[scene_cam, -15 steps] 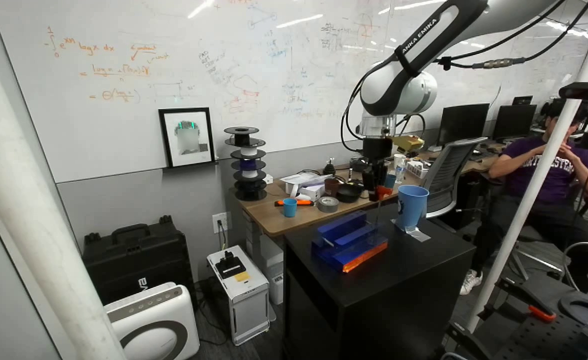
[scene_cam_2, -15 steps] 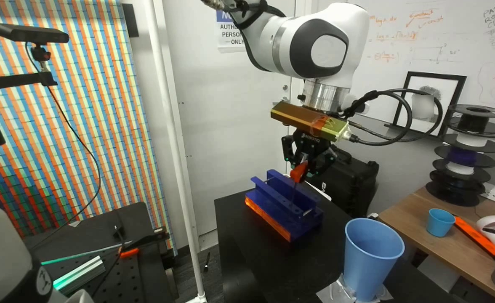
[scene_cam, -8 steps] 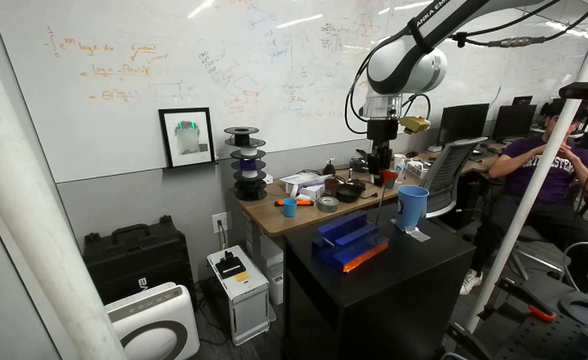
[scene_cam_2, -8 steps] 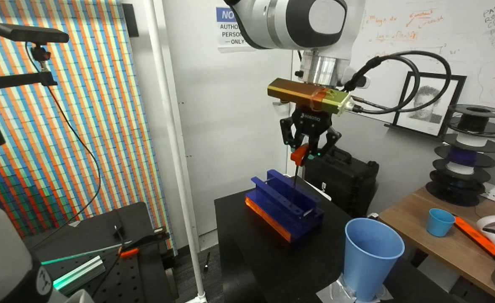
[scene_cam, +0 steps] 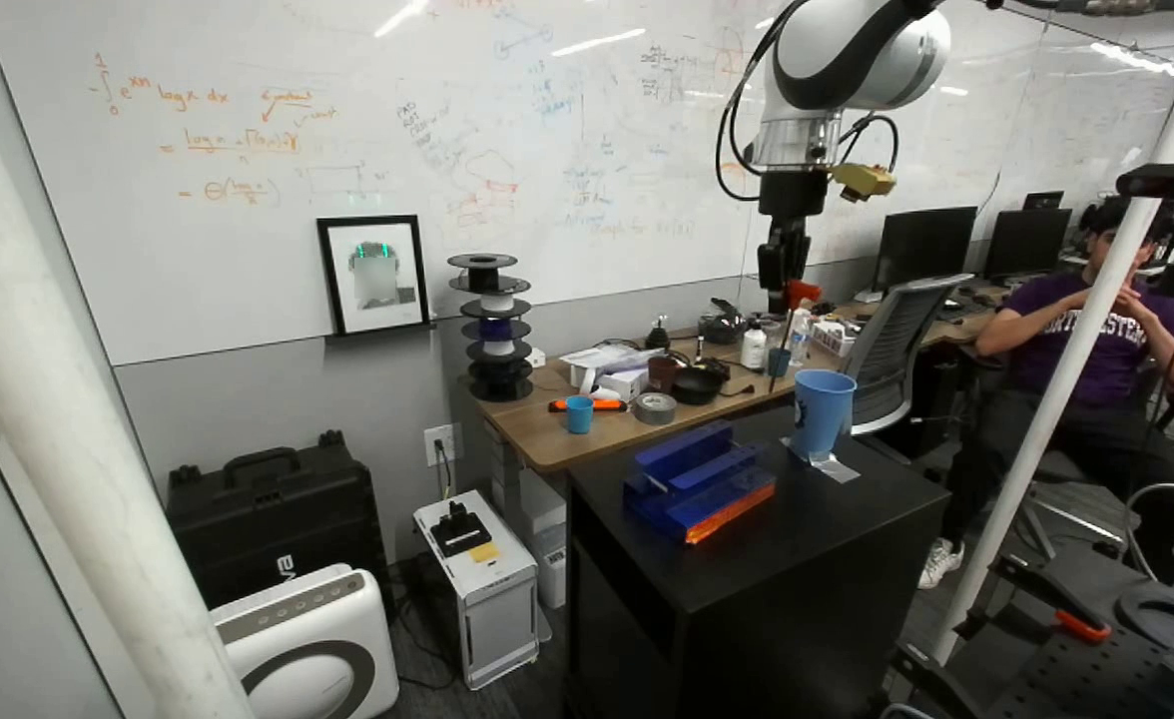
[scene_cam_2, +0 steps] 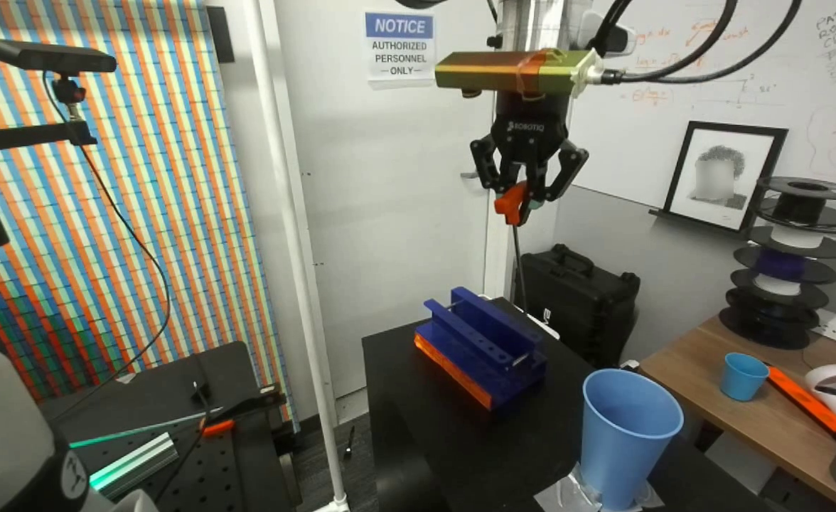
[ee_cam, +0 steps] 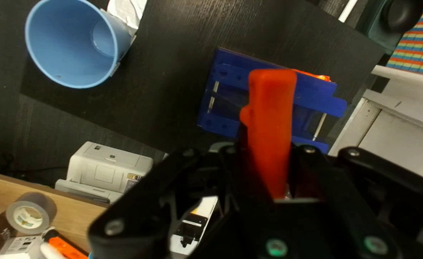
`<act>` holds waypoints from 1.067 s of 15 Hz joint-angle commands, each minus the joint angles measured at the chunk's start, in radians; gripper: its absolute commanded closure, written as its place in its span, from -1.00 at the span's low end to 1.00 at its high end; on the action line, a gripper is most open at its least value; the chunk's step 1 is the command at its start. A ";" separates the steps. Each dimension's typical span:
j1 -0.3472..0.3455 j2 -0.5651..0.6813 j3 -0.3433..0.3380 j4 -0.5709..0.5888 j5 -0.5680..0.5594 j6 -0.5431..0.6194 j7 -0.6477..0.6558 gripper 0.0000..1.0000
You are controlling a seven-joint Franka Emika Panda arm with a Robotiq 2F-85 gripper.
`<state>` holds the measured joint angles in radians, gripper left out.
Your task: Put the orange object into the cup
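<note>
As far as I can see from here, two stages look complete: grasp and lift. Item: orange-handled tool (scene_cam_2: 510, 205), plastic-looking, with thin dark shaft (scene_cam_2: 520, 267) slanting down; clasped between the fingers (scene_cam_2: 562, 178) of the black Robotiq gripper (scene_cam_2: 521, 198). Item: dark-blue slotted block (scene_cam_2: 478, 348); below the fingers, apart from the shaft. Item: tall light-blue plastic-looking cup (scene_cam_2: 617, 459); upright, lower than the fingers, well to one side. Outstanding, by my judgement: carry across, lower, release.

You have a marker-scrawled whiteboard (scene_cam: 597, 130), streaks of light (scene_cam: 598, 42) across it, above a grey lower wall (scene_cam: 377, 399). A wooden desk (scene_cam: 532, 426) runs along the wall, an office chair (scene_cam: 896, 340) beside it. You also see a white door (scene_cam_2: 389, 185) bearing a notice (scene_cam_2: 400, 48).
</note>
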<state>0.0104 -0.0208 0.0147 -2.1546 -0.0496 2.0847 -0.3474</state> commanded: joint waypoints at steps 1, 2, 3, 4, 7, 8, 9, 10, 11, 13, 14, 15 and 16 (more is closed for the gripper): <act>-0.025 -0.099 -0.030 -0.043 -0.059 0.002 0.040 0.72; -0.035 -0.107 -0.043 -0.049 -0.074 0.011 0.048 0.71; -0.045 -0.110 -0.055 -0.051 -0.087 0.013 0.050 0.74; -0.058 -0.105 -0.069 -0.050 -0.091 0.016 0.048 0.73; -0.083 -0.065 -0.102 -0.043 -0.079 0.035 0.035 0.72; -0.089 -0.047 -0.109 -0.042 -0.080 0.050 0.033 0.70; -0.093 -0.026 -0.115 -0.038 -0.067 0.061 0.023 0.72; -0.097 -0.001 -0.120 -0.036 -0.053 0.079 0.013 0.75; -0.100 0.022 -0.122 -0.034 -0.050 0.096 0.013 0.72; -0.106 0.077 -0.122 -0.031 -0.053 0.157 0.014 0.70; -0.110 0.107 -0.121 -0.026 -0.041 0.182 0.002 0.72; -0.114 0.136 -0.119 -0.022 -0.028 0.211 -0.005 0.71; -0.119 0.160 -0.116 -0.019 -0.012 0.234 -0.017 0.72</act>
<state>-0.0952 0.0695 -0.1055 -2.2042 -0.1062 2.2570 -0.3233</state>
